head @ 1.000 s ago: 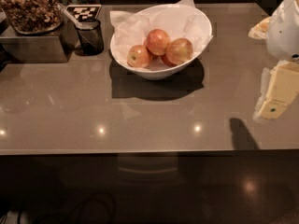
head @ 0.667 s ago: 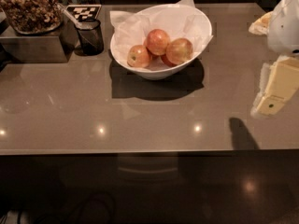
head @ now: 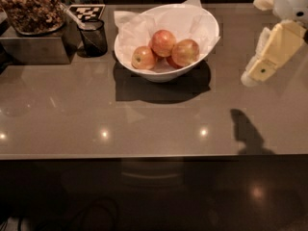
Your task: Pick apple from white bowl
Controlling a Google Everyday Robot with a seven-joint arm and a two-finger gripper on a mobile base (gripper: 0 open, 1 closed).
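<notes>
The white bowl (head: 202, 18), lined with crumpled white paper, stands at the back middle of the brown table. It holds the apple (head: 186, 52), orange-red with yellowish streaks, on the right side. A second large red-orange apple (head: 163, 42) lies beside it, and a smaller yellow-green-faced apple (head: 143, 57) lies on the left. A darker red one is mostly hidden between them. My cream-coloured gripper (head: 262, 70) hangs above the table to the right of the bowl, apart from it and empty.
A small dark mesh cup (head: 94, 36) with a spoon stands left of the bowl. A metal box bearing a dish of nuts (head: 31, 11) is at the back left. A checkered marker (head: 86, 11) lies behind the cup. The table's front edge (head: 154, 155) runs across.
The gripper has moved up and to the left, closer to the bowl. Its shadow on the table has shifted with it. The bowl and apples have not moved.
</notes>
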